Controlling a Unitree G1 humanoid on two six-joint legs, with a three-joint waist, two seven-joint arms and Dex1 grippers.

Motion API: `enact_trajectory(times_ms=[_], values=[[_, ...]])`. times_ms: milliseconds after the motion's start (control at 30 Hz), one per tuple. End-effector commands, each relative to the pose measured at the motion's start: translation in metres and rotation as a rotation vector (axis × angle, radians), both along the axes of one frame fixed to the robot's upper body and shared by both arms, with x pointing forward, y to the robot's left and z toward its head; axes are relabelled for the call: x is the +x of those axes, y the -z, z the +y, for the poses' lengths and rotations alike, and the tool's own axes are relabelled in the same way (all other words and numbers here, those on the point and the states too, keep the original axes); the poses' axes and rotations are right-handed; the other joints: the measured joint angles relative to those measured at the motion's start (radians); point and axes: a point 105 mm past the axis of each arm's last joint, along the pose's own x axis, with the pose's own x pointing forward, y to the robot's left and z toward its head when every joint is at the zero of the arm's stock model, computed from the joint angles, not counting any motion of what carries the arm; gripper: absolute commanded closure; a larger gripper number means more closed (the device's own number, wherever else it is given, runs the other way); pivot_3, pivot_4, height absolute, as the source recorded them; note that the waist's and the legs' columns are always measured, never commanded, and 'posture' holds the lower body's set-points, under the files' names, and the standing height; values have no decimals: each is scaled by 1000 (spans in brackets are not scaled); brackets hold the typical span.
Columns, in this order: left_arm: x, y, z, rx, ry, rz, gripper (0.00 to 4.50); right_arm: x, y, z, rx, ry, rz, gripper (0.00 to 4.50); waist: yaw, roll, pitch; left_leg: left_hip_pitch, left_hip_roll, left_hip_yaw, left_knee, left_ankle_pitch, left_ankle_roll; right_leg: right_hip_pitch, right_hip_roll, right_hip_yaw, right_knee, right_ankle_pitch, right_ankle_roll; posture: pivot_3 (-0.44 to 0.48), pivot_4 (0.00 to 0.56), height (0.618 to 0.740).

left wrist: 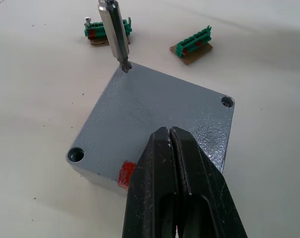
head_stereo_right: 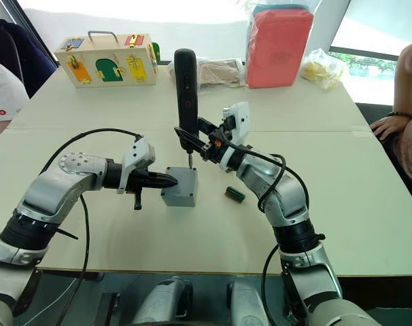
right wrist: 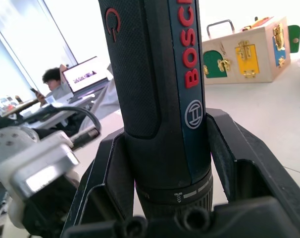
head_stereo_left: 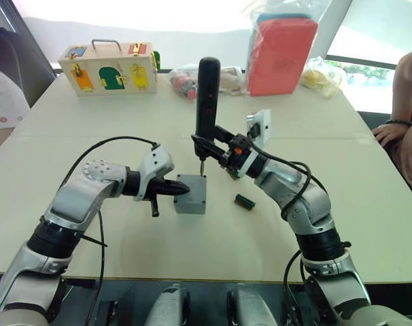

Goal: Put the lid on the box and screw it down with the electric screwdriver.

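The lid (left wrist: 155, 116) already sits on the box (head_stereo_left: 190, 195), which stands on the tabletop (head_stereo_left: 124, 238) between the two arms. The lid's edges line up with the box walls. A small red mark shows on the box's near side in the left wrist view.

The electric screwdriver (head_stereo_left: 207, 95) stands upright over the far corner of the lid, its thin metal bit (left wrist: 115, 32) just at that corner's screw hole. The right hand (head_stereo_left: 216, 151) is clamped around the lower part of the tool's black body. The left hand (head_stereo_left: 173, 190) has its two fingers pressed together. Their tips lie over the top of the lid, apparently bracing the box from above.

The step in hand looks to be driving the screw at the far corner. To do it well, the tool should stay vertical, so that the bit does not skate out of the recess and scar the lid. Downward pressure should be steady but modest, since the box is small and light and could twist under the torque. The left hand's brace matters for that reason. Two other corner holes are visible in the left wrist view, and whether screws sit in them is unclear.

On the tool, red letters read "BOSC", the rest cut off, above a round emblem. A red power symbol marks a button higher up.

Two green connector pieces (left wrist: 192, 43) lie just beyond the box. Farther back stand a wooden latch box (head_stereo_left: 109, 68) and a red bag (head_stereo_left: 281, 54).
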Motion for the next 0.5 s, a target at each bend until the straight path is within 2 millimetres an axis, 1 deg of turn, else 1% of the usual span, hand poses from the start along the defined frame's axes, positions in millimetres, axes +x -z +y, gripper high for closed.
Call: enact_trajectory(times_ms=[33, 333, 400, 500], values=[[0, 7, 5, 21, -33, 32, 4500, -2, -8, -2, 6, 7, -70, 2707, 0, 0, 0, 0, 0, 0, 0, 0, 0, 0, 0, 0, 0, 0, 0, 0, 150, 738], [0, 7, 3, 23, -28, 37, 4500, 4, 6, -8, -29, 45, -62, 2707, 1, 0, 0, 3, 0, 0, 0, 0, 0, 0, 0, 0, 4, 0, 0, 0, 150, 738], [0, 8, 3, 25, -27, 37, 4500, 3, 18, -7, -41, 44, -44, 2707, 2, 0, -1, 3, 0, 0, 0, 0, 0, 1, 0, 0, 4, 0, 0, 0, 150, 738], [0, 9, 3, 29, -28, 37, 4500, 1, 45, -8, -72, 49, -1, 2707, 2, 0, -2, 6, 0, 0, 0, 0, 0, 4, 0, 0, 4, 0, 0, 0, 150, 738]])
